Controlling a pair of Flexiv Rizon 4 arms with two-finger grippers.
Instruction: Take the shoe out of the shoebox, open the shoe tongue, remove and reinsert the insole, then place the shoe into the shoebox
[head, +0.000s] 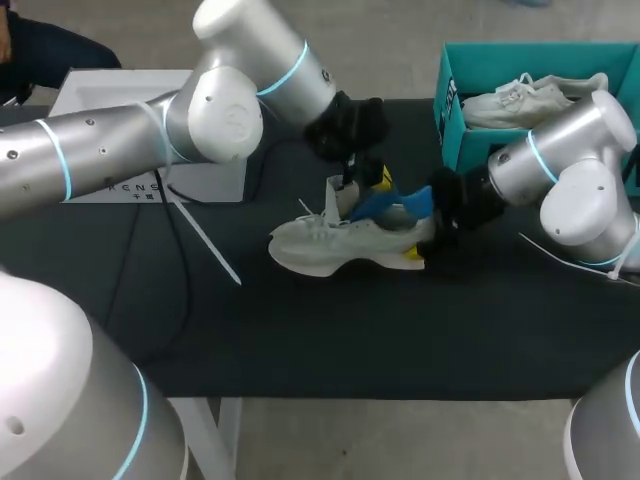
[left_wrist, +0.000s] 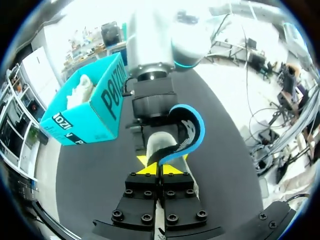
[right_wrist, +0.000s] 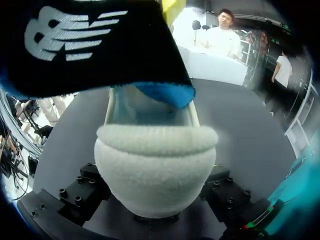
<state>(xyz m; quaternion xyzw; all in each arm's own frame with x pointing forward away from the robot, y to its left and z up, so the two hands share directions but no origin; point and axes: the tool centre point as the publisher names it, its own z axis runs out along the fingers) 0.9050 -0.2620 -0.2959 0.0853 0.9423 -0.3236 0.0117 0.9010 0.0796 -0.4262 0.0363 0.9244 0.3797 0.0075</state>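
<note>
- Head view is showing the shoe standing upright on the dark table, out of the teal shoebox, which is standing just to its right and farther back.
- I am bracing the shoe at the heel with my right pincer, coming in from the right. I judge this is to stop the shoe sliding while the insole is being worked.
- Seen from the right wrist, the padded heel collar is filling the space between that pincer's fingers. It looks clamped on the heel from both sides, though the tips themselves are hidden.
- My left pincer is hanging over the shoe's opening with its yellow tips pressed together on the edge of the insole, nothing else in its grip.
- The insole, black on top and blue at the rim, is curling up out of the shoe, with its far end hanging above the heel. I read this as the removing or reinserting step.
- A second shoe is lying inside the shoebox.
</note>
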